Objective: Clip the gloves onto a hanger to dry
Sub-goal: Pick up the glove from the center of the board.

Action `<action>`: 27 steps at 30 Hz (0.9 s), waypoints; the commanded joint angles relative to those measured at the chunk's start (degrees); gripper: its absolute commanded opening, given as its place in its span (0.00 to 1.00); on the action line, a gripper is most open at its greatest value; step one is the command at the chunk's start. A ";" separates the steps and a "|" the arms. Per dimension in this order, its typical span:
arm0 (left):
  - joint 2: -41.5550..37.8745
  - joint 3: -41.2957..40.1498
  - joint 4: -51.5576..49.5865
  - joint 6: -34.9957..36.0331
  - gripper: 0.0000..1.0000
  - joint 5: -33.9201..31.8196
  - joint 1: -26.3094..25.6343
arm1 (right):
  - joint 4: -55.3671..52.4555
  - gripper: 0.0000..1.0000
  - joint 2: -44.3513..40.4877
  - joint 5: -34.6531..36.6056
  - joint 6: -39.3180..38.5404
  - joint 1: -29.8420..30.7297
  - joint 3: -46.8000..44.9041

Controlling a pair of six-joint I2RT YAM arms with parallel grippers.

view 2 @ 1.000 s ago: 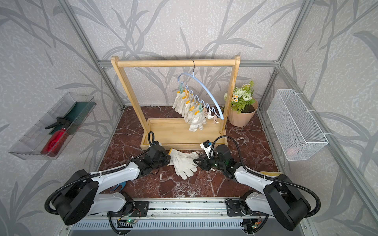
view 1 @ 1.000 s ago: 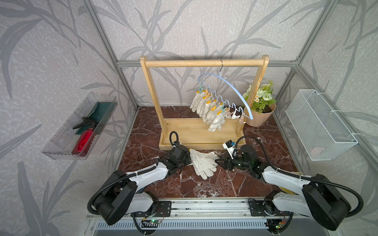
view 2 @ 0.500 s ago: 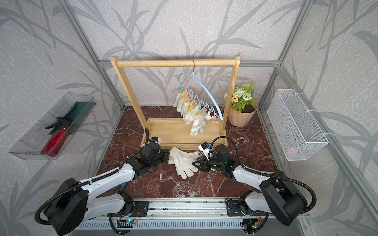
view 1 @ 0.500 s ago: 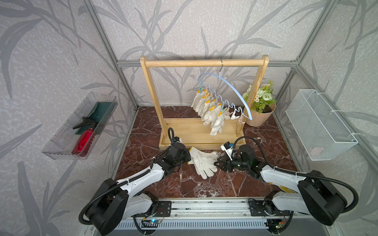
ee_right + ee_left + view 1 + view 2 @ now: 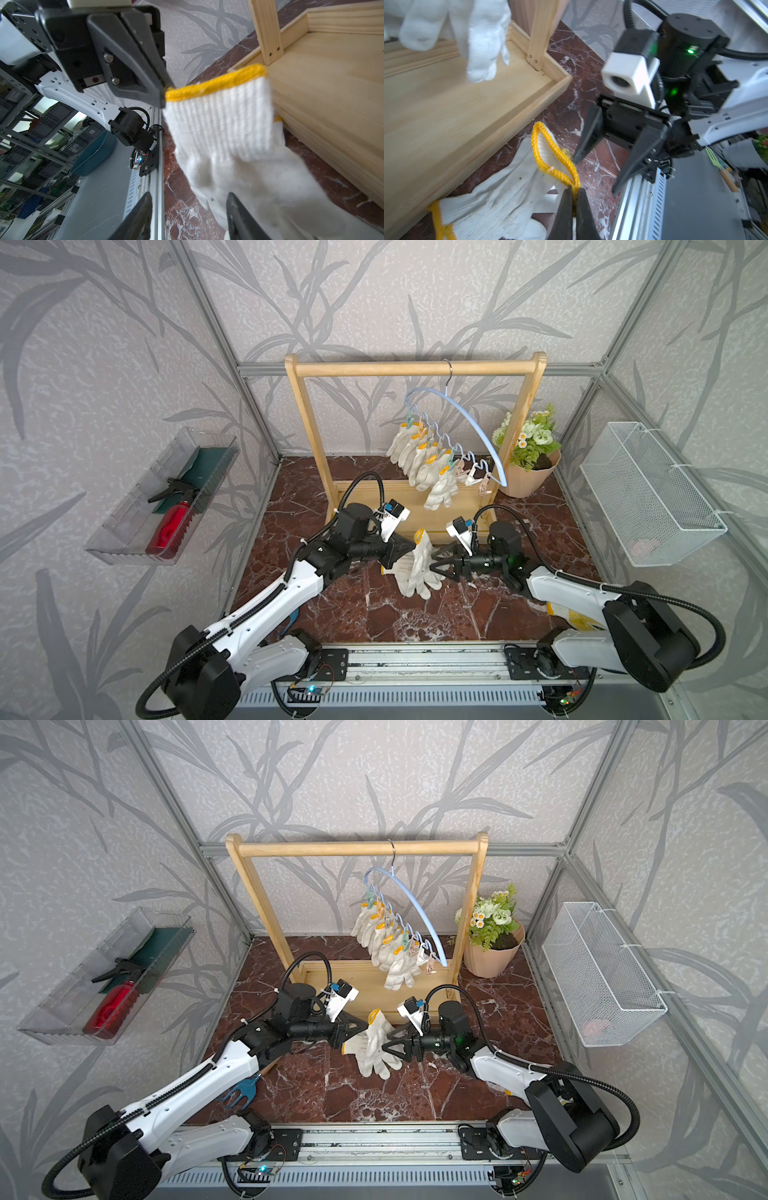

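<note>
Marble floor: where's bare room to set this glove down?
Bare marble lies between the gloves and the front rail, and left of the wooden rack. Crowded between left gripper and right gripper, at the rack's base.

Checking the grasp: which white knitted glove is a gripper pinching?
The upper loose white knitted glove by the wooden rack: the left gripper is shut on its yellow cuff. The others lie flat or hang clipped.

I worked in a robot lab's staged booth: wallpapered panels in an aluminium frame, a marble-look floor. Beyond my mounting rail, metal shelves held storage crates.
</note>
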 commanded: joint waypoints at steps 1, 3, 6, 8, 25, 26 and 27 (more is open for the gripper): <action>-1.24 3.96 -9.63 9.88 0.00 7.41 -0.17 | 5.86 0.58 -1.65 -5.18 2.66 -2.69 1.45; -1.28 5.28 -12.31 11.58 0.00 7.87 -0.10 | 4.59 0.59 -2.43 -6.44 1.65 -3.86 2.17; -1.11 6.47 -14.35 12.94 0.00 8.47 -0.29 | 2.03 0.59 -2.75 -7.82 -0.62 -4.36 4.26; -0.81 6.77 -14.61 13.15 0.00 8.25 -0.41 | 3.53 0.60 -2.18 -9.10 0.39 -4.36 5.07; 4.78 12.04 -17.33 17.64 0.00 9.90 -0.60 | 20.21 0.55 5.44 -11.81 11.43 -1.13 4.93; 4.92 12.05 -17.38 17.60 0.00 9.80 -0.54 | 20.00 0.53 5.34 -11.80 11.32 -1.16 4.94; 4.95 12.05 -17.35 17.60 0.00 9.63 -0.61 | 19.53 0.50 5.12 -11.80 11.13 -1.11 5.08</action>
